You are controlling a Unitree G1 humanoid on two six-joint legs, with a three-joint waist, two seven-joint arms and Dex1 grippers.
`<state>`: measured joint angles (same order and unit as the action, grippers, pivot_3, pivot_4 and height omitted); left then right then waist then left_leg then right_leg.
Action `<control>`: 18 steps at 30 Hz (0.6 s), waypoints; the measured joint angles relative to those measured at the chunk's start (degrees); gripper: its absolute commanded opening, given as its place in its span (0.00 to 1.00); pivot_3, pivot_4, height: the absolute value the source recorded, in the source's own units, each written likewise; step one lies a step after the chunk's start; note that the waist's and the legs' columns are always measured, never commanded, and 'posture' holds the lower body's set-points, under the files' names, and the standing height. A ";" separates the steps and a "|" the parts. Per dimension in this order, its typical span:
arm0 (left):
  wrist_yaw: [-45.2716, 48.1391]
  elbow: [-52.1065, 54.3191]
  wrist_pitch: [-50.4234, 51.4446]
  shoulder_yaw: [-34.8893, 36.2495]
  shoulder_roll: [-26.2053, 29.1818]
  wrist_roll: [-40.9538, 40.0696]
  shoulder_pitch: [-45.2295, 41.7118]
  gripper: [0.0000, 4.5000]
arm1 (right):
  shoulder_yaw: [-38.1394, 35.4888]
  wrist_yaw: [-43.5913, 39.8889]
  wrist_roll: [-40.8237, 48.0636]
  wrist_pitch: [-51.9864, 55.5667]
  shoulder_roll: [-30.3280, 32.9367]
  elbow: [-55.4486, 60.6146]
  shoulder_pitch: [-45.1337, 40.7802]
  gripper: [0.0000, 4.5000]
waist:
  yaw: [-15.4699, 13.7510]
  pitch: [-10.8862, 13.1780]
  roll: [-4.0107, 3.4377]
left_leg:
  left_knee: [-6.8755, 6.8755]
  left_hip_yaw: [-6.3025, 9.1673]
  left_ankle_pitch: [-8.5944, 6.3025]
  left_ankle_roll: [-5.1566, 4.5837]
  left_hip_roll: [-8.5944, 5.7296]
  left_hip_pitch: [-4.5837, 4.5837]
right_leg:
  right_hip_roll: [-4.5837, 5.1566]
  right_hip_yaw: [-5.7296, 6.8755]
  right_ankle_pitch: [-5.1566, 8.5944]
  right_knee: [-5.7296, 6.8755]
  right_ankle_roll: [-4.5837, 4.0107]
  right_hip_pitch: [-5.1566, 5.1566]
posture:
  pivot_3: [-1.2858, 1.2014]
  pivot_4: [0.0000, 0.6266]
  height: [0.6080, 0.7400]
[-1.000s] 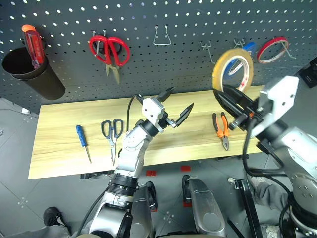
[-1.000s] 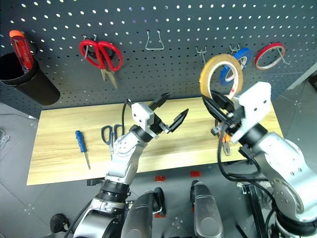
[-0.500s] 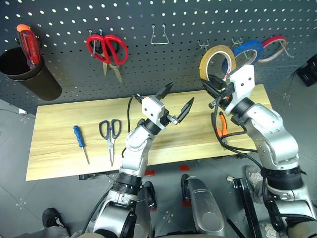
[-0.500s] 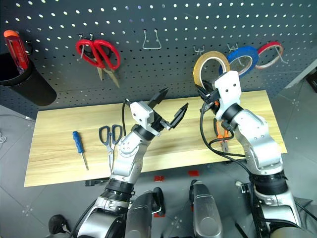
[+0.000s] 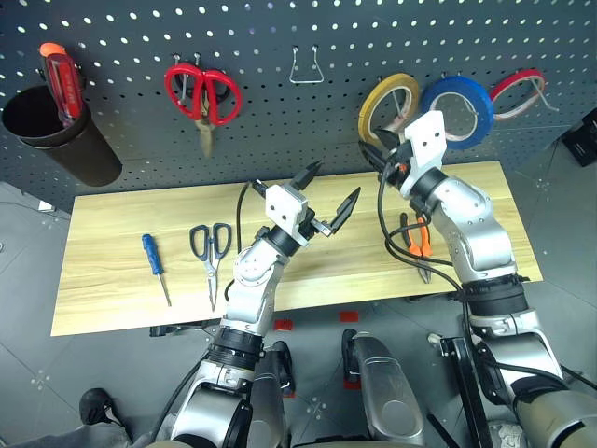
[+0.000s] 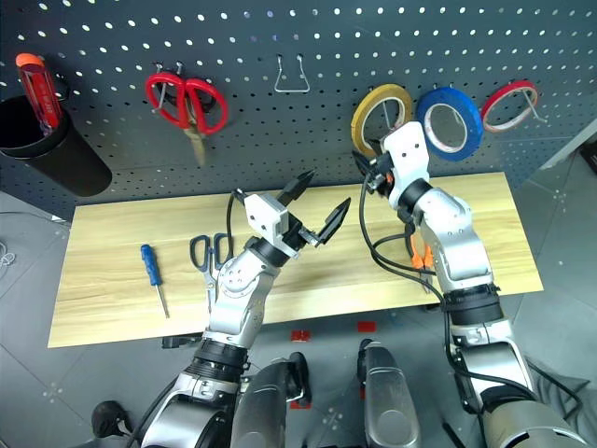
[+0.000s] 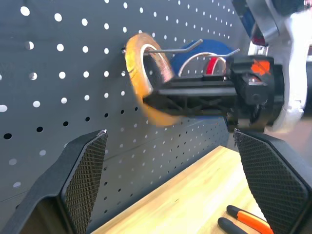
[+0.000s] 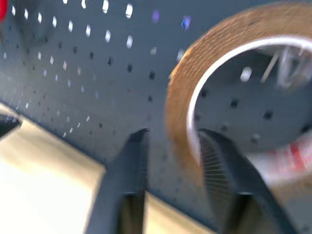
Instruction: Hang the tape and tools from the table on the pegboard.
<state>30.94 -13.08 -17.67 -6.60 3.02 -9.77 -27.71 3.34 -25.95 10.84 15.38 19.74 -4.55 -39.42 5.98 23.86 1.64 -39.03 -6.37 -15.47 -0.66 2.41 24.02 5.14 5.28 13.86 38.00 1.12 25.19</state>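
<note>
Reaching up to the pegboard [image 5: 280, 103], the right gripper [image 5: 381, 161] has carried the tape [image 5: 386, 105] onto a hook and its fingers now part around the ring. Left gripper [image 5: 325, 194] stays spread; tools remain on the tabletop [image 5: 112, 280].

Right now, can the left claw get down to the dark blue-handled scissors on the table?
Probably yes. The left claw is open and holds nothing, hovering above the table. The dark blue-handled scissors lie flat to its left with bare wood around them; only the blue-handled screwdriver lies beyond.
</note>
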 measured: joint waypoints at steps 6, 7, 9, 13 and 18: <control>4.69 0.59 5.20 -1.96 7.00 1.12 1.02 0.97 | -5.32 -1.13 10.55 20.55 7.51 29.95 17.90 0.99 | -0.98 0.01 -0.01 | 0.06 0.06 -0.01 0.01 0.05 -0.01 | -0.02 0.00 0.00 -0.04 0.00 -0.01 | 0.42 0.65 1.00; 5.41 0.98 6.49 -2.05 8.24 1.25 1.56 0.97 | -7.06 -0.95 13.12 24.07 8.08 33.51 20.24 0.99 | -0.90 0.01 -0.01 | 0.04 0.04 -0.01 0.01 0.05 -0.04 | -0.03 -0.03 0.00 -0.02 0.00 -0.02 | 0.42 0.67 1.00; 8.18 2.99 11.50 -3.37 12.23 2.00 2.79 0.97 | -13.01 1.00 19.79 32.98 8.63 41.43 27.02 0.99 | -0.96 0.03 -0.05 | 0.04 0.10 -0.01 0.01 0.09 -0.13 | -0.04 -0.10 0.00 -0.01 0.00 -0.12 | 0.41 0.69 1.00; 14.97 6.82 23.11 -5.61 19.19 1.43 5.67 0.97 | -16.55 10.78 18.08 44.93 7.25 37.88 31.88 0.99 | -0.47 0.08 -0.07 | 0.05 -0.04 0.00 0.00 0.08 -0.21 | -0.04 -0.21 -0.02 0.03 -0.05 -0.07 | 0.41 0.73 1.00; 18.59 12.10 29.63 -7.40 20.41 0.64 6.38 0.97 | -13.22 18.98 10.37 47.18 4.06 21.94 23.55 0.99 | -0.01 0.35 -0.42 | 0.11 -0.23 0.03 0.03 0.06 -0.19 | -0.09 -0.61 -0.01 0.08 -0.06 0.16 | 0.42 0.76 1.00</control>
<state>49.53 -0.98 11.96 -14.00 23.42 -9.13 -21.33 -9.88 -6.97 21.21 62.56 23.81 17.39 -15.88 5.97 24.21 1.22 -38.93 -6.59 -15.43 -0.63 2.47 23.83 5.05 4.67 13.85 38.08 1.06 25.34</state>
